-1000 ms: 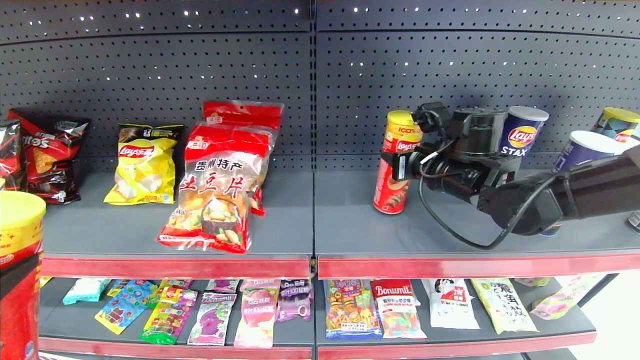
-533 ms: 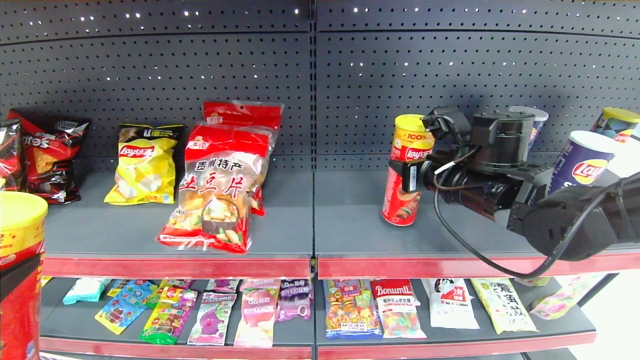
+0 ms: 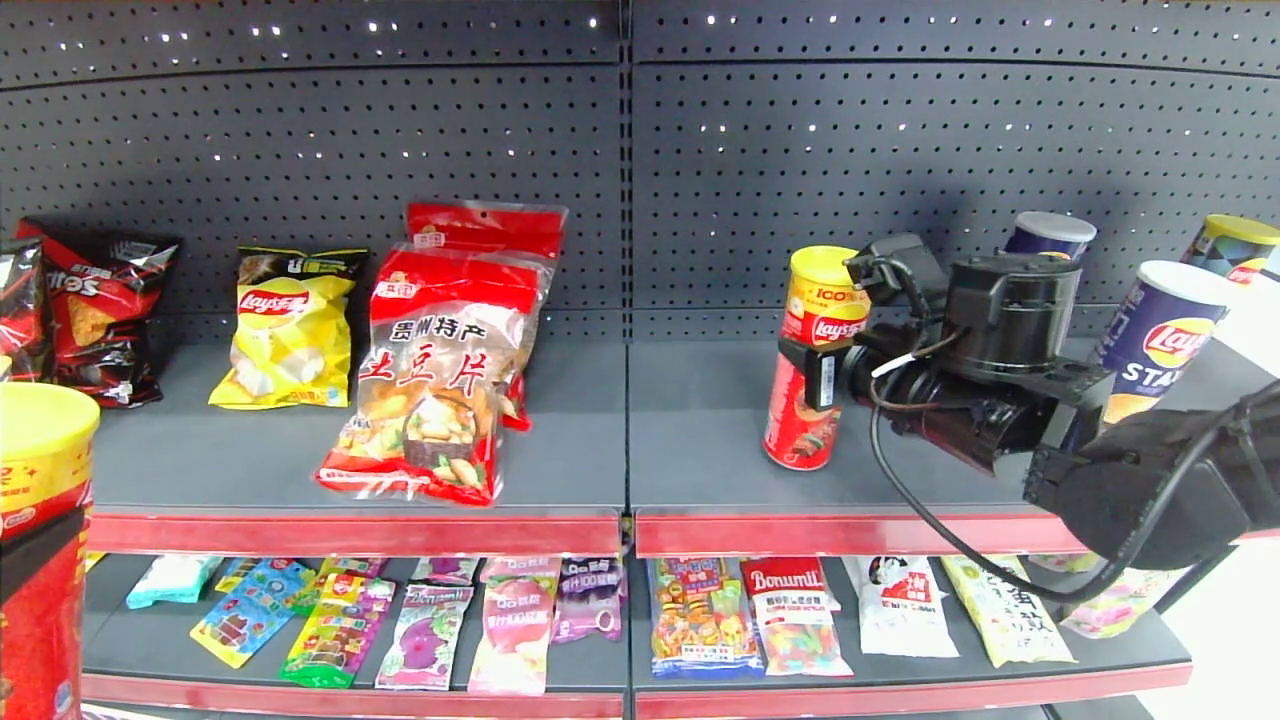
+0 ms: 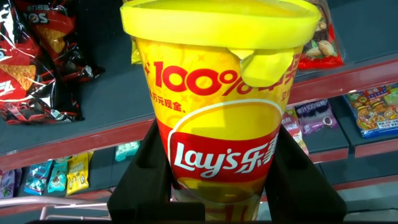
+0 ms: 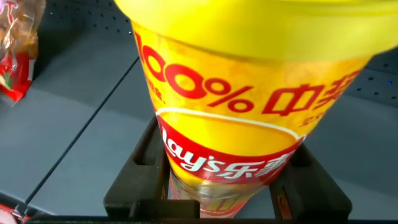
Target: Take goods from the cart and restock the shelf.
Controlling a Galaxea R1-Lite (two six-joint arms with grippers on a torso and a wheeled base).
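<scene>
The right hand (image 3: 815, 375) is gripping a tall red-and-yellow cardboard crisp tube (image 3: 822, 300) with a yellow plastic lid. Its two black fingers are pressing on opposite sides of the tube's lower half. Taking the red-and-clear plastic bag of potato slices (image 3: 440, 380) as the marker, this tube is upright at the same grey metal shelf deck (image 3: 700, 440), well apart from the bag on the robot's right. It is about as far forward as the bag's bottom edge.

The tube's long axis is running almost vertical, with the lid leaning slightly away from the bag. Whether its base is touching the deck I cannot tell. The arm is coming in from the side away from the bag, so letting go probably means parting the fingers and backing out along that line. The blue cardboard crisp tubes (image 3: 1160, 340) are crowding that same far side.

The left hand (image 4: 224, 186) is closing around a second red-and-yellow crisp tube (image 4: 217, 93). It is holding that tube upright, low down on the bag's left and in front of the shelf lip. The right arm is therefore the nearer one for placing.
</scene>
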